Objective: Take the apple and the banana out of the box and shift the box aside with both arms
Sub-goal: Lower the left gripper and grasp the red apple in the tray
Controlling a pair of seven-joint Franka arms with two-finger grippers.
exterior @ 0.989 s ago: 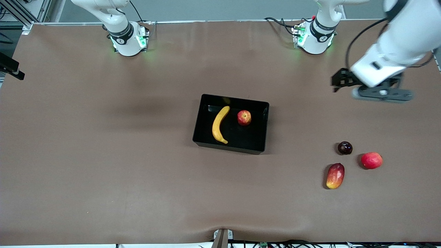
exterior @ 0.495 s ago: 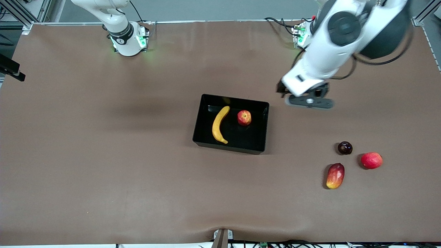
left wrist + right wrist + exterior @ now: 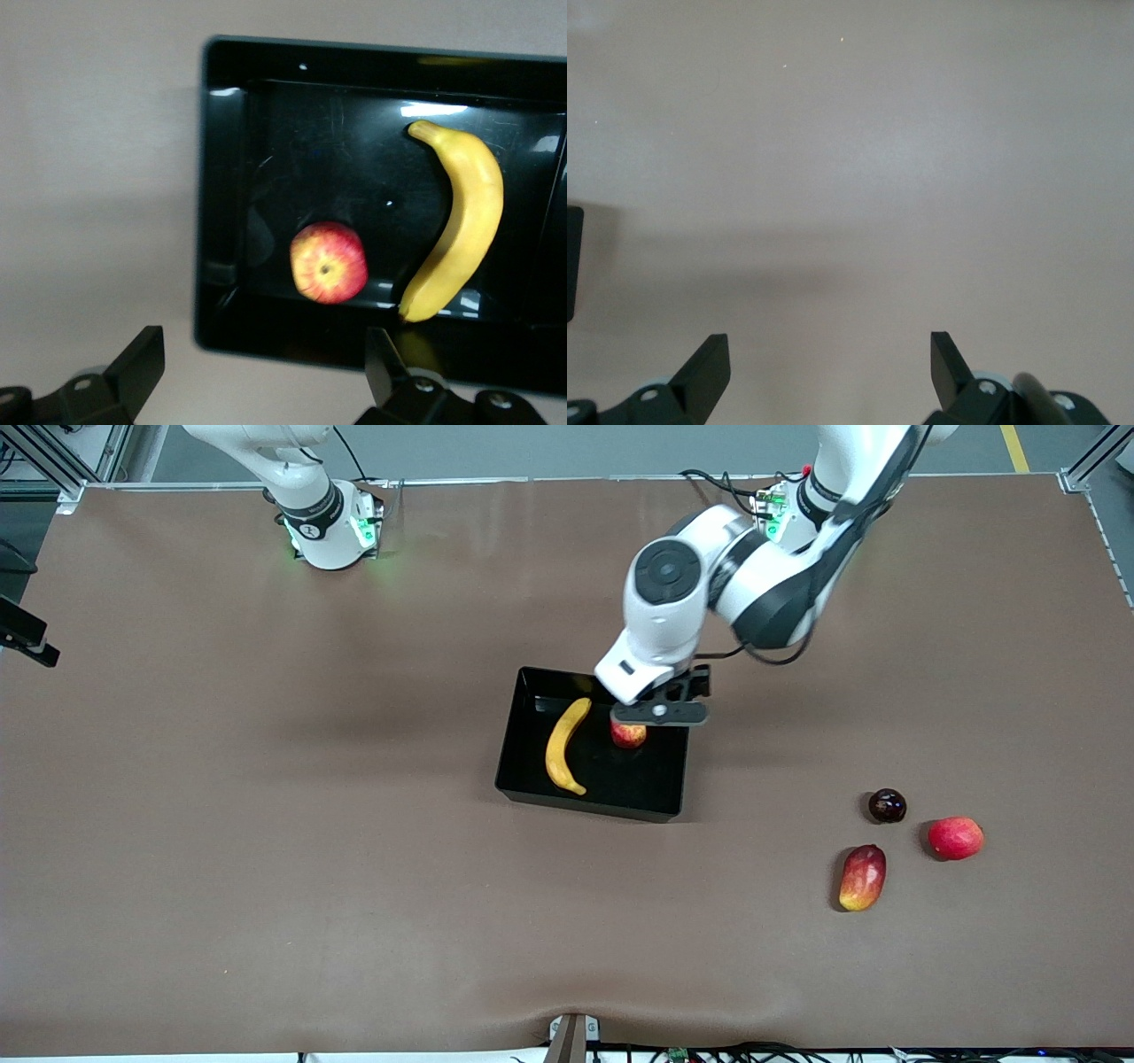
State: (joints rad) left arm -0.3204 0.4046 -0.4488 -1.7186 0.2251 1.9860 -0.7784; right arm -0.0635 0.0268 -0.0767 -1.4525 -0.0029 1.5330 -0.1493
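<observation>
The black box (image 3: 620, 779) sits mid-table. In it lie the yellow banana (image 3: 564, 746) and the small red apple (image 3: 628, 736) side by side. My left gripper (image 3: 660, 713) hangs open above the box rim by the apple and covers the apple's top in the front view. In the left wrist view the box wall (image 3: 221, 177), the apple (image 3: 329, 262) and the banana (image 3: 461, 230) show past my open left gripper (image 3: 263, 359), with nothing between its fingers. My right gripper (image 3: 828, 359) stands open over bare table, only its tip in the front view.
A red-and-yellow mango (image 3: 862, 878), a plain red round fruit (image 3: 955, 838) and a dark round fruit (image 3: 887, 805) lie toward the left arm's end, nearer the camera than the box. My right gripper (image 3: 22, 633) juts in at the right arm's end.
The left arm has swung in from the left arm's end of the table to over the box, gripper still open. The fruits and the box have not moved.
</observation>
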